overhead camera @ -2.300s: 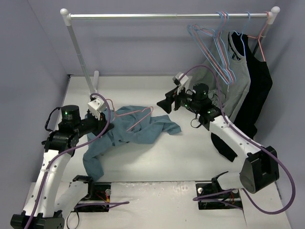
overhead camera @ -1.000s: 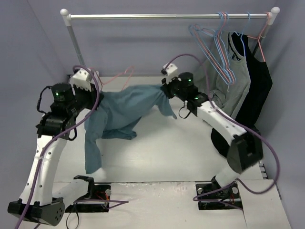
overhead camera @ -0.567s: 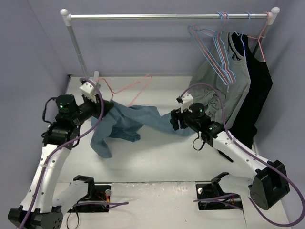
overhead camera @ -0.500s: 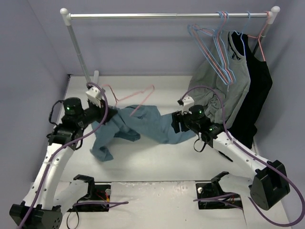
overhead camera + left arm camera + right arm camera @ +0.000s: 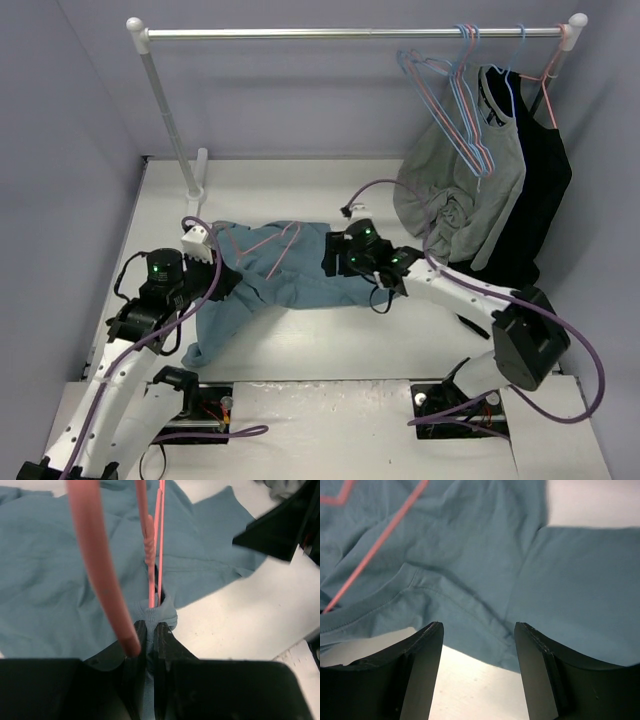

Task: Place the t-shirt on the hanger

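My left end effector point(image 5: 151, 626) is pinched tight on t-shirt point(image 5: 300, 285) fabric, with hanger point(image 5: 92, 555) wire running into the grip. My right end effector point(image 5: 479, 630) is partly open and empty, over the t-shirt. T-shirt spread mid-bench point(image 5: 300, 190), hanger on it.

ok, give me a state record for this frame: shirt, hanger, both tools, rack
t-shirt: lying spread on the table, not hung
hanger: on top of the shirt, wires running down to the left tool
left tool: shut, pinching shirt fabric beside the wires
right tool: open, over the shirt, holding nothing
rack: grey shirt and black garment at its right end
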You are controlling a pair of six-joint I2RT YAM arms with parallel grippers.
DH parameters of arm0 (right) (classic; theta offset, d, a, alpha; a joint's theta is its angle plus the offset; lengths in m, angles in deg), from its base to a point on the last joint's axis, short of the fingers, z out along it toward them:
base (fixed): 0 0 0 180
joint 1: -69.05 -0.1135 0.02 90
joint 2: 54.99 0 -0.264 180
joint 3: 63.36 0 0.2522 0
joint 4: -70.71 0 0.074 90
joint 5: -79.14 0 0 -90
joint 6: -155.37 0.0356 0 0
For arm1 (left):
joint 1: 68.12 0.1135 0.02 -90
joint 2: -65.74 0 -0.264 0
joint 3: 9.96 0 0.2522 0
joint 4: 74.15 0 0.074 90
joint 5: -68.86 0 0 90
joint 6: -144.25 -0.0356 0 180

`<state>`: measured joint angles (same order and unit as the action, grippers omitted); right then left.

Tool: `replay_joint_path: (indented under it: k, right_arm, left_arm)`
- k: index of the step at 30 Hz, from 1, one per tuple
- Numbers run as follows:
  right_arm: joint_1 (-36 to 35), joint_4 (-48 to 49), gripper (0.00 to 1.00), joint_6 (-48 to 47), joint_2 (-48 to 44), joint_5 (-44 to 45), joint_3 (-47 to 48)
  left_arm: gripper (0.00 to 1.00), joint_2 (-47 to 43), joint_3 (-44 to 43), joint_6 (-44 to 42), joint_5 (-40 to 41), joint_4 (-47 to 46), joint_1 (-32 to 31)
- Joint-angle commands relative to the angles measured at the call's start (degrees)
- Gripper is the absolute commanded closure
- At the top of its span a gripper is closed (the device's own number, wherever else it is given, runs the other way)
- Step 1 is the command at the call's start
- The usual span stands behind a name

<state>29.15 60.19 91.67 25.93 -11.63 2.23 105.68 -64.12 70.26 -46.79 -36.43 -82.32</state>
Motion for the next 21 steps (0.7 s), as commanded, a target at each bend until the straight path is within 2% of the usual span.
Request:
replay_joint_path:
  k: [1,4,9,21]
  right_arm:
    - [-5.00,3.61,0.41,8.58,3.70,5.52,4.24]
    - [-8.17,5.62,0.41,10.52,9.06,3.78,6.78]
    - [-9.76,9.23,0.42,11.93,13.64,2.01,10.99]
    - [-11.78,7.74,0.41,11.05,26.29,1.30,21.64]
  left_arm:
    - [1.00,-1.79,-0.38,5.34,9.02,0.38,-0.22]
    - [1.00,-2.68,0.06,7.80,13.43,1.34,-0.22]
    - [1.00,-2.24,0.76,11.67,13.26,2.75,-0.22]
    - [1.00,-4.52,2.52,13.17,11.85,4.25,-0.31]
